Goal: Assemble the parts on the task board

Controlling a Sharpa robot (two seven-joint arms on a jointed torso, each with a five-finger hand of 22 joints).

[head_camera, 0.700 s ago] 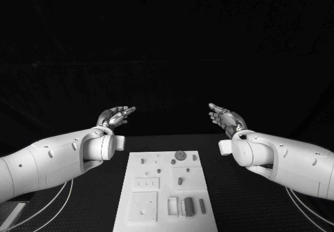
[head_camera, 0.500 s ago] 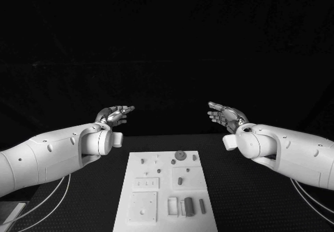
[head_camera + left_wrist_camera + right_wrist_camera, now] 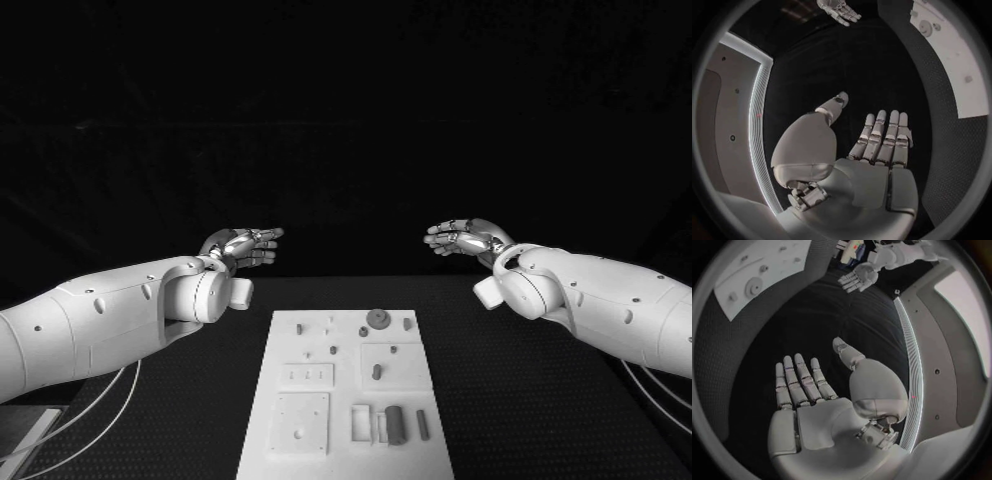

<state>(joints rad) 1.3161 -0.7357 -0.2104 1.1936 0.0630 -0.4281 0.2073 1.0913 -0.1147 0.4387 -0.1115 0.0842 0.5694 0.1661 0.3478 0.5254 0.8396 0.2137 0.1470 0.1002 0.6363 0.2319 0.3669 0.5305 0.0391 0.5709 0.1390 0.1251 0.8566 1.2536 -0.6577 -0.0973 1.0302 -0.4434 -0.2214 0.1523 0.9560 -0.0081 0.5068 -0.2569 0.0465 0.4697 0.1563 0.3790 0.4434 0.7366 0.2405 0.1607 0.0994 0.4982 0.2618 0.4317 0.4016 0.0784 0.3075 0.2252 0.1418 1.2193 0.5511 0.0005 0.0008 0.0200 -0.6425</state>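
The black bench (image 3: 548,400) carries the white task board (image 3: 351,395) at its middle, lying lengthwise toward the robot, and every grey part sits on that board. Both arms are raised high on either side of it, nowhere near a part. The left hand (image 3: 242,246) is raised with its fingers (image 3: 882,132) straight, spread and holding nothing; the right hand (image 3: 464,238) mirrors it, fingers (image 3: 795,380) likewise extended and empty.

The main risk, as I judge it, lies in the long reach back down: both hands must travel in toward the same narrow board, and they could crowd or bump each other above it. The board itself may slide on the bench if a palm or forearm presses its edge, though I cannot tell whether it is fixed.

The round disc (image 3: 376,318) near the far end stands proud and could be knocked by a descending hand. The slim bars (image 3: 392,425) at the near end lie close together, so broad fingers could catch two at once or flick one off.
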